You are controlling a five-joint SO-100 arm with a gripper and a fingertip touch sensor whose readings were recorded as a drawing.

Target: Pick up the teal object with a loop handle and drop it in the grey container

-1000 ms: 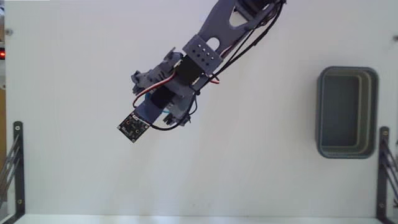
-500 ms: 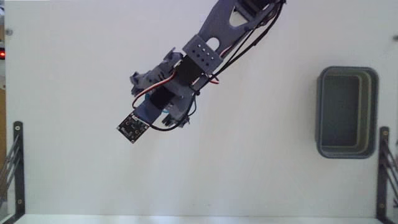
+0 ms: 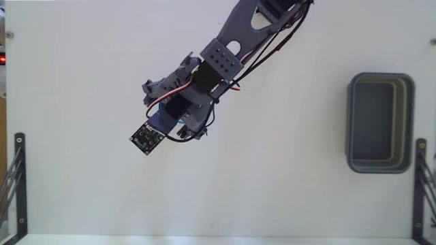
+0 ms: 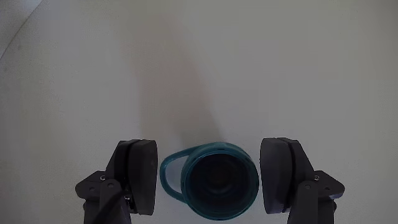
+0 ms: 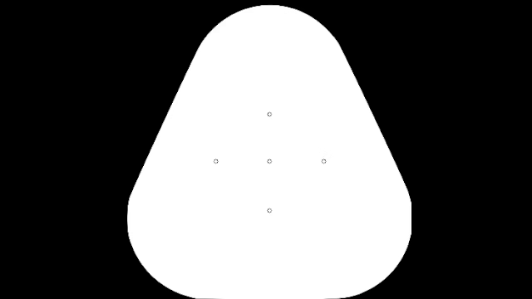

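In the wrist view the teal object with a loop handle [image 4: 219, 182] stands upright on the white table, its dark hollow facing up and its loop pointing left. My gripper [image 4: 210, 155] is open around it, one dark finger [image 4: 140, 174] beside the loop and the other finger [image 4: 281, 174] just right of the cup wall. In the fixed view my gripper [image 3: 176, 112] points down at the left-centre of the table and the arm hides the cup. The grey container [image 3: 413, 122] lies far to the right, with nothing in it.
The arm [image 3: 235, 41] reaches in from the top of the fixed view. Black metal brackets [image 3: 19, 180] stand at the lower left and lower right [image 3: 419, 184] table edges. White table surface lies between the gripper and the container.
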